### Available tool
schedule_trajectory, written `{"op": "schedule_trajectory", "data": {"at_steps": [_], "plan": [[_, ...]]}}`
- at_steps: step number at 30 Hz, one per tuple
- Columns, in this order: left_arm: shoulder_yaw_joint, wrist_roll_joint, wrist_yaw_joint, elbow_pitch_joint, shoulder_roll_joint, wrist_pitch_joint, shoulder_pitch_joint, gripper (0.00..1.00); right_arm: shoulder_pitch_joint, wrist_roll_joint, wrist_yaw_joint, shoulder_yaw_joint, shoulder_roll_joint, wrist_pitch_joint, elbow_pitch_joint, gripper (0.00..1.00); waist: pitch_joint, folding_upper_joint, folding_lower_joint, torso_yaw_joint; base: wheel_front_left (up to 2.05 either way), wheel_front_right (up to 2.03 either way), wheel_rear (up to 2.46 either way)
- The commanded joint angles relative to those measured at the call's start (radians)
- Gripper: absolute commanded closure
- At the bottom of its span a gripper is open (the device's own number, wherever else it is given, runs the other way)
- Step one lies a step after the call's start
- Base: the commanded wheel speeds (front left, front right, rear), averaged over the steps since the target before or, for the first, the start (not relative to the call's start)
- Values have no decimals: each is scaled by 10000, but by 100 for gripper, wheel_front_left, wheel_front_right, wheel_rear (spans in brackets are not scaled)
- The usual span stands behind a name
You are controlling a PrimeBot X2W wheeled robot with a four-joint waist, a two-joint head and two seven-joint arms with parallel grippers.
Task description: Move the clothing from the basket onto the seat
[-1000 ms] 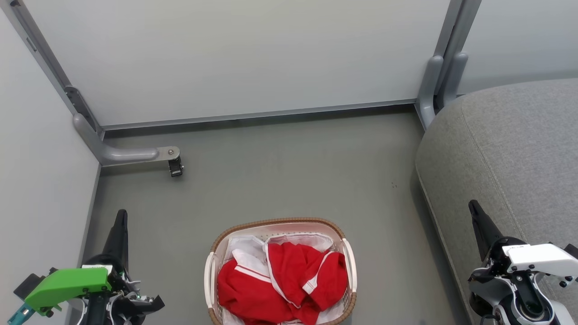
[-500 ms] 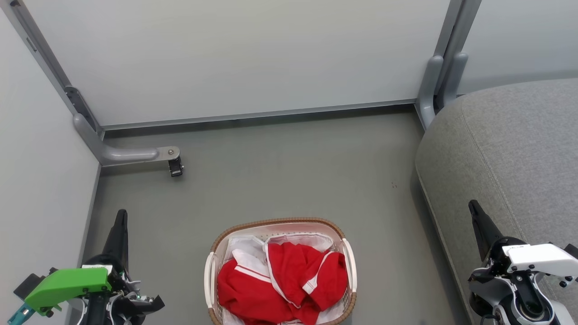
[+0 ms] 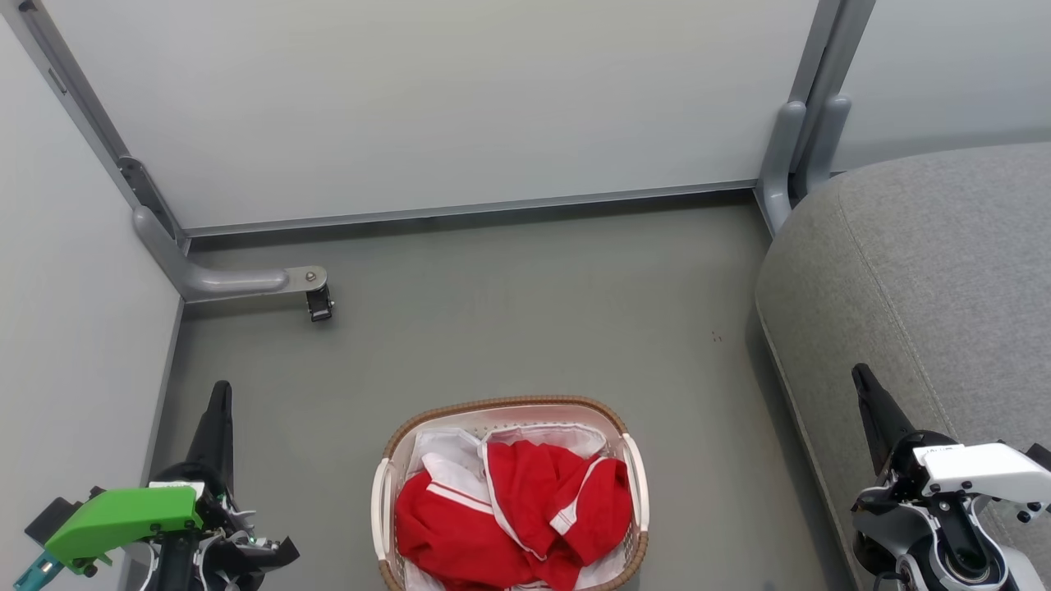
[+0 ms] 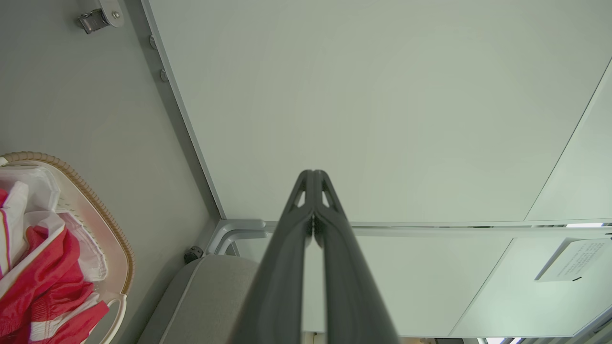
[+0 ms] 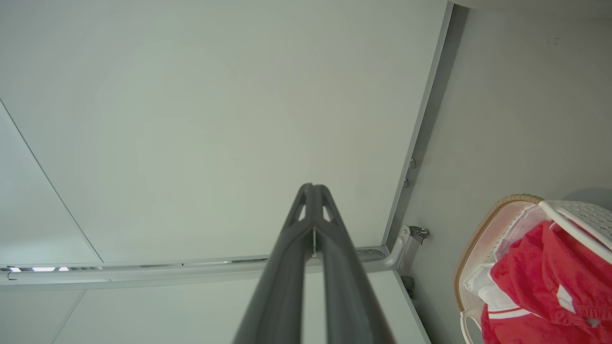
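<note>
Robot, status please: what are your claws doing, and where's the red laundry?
Left gripper shut, empty. Right gripper shut, empty. Clothing in basket, none on seat. Path looks open.

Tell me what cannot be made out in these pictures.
Oval white basket with brown woven rim: near end cut by head view's bottom edge.
Bright red clothing: number of garments unclear, folds hide lower layers.
Large grey fabric seat: cut by head view's right edge.

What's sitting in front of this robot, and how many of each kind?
Basket: 1
Clothing heap, red: 1 (garments within can't be counted)
Seat, grey: 1
Grippers: 2, left gripper and right gripper, fingers shut
Total: 5
</note>
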State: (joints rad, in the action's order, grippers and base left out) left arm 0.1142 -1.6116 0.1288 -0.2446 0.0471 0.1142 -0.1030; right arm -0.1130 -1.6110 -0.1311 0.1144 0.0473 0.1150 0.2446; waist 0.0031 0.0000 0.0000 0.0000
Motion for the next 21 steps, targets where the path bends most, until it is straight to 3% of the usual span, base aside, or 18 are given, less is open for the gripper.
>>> {"op": "schedule_trajectory", "data": {"at_steps": [1, 15, 16, 21], "plan": [[12, -29, 54, 11, 63, 25, -104, 100, 118, -40, 6, 9, 60, 9, -24, 100, 0, 0, 0, 0, 0, 0, 0], [12, -28, 54, 11, 64, 24, -104, 100, 118, -40, 7, 9, 60, 10, -24, 100, 0, 0, 0, 0, 0, 0, 0], [-2, 5, -4, -27, -7, -4, 10, 0, 2, 6, 0, -2, -9, -1, 32, 0, 0, 0, 0, 0, 0, 0, 0], [-95, 161, -16, -291, -36, -157, 91, 0, 32, 114, 6, -81, -32, -112, 182, 0, 9, 0, 0, 0, 0, 0, 0]]}}
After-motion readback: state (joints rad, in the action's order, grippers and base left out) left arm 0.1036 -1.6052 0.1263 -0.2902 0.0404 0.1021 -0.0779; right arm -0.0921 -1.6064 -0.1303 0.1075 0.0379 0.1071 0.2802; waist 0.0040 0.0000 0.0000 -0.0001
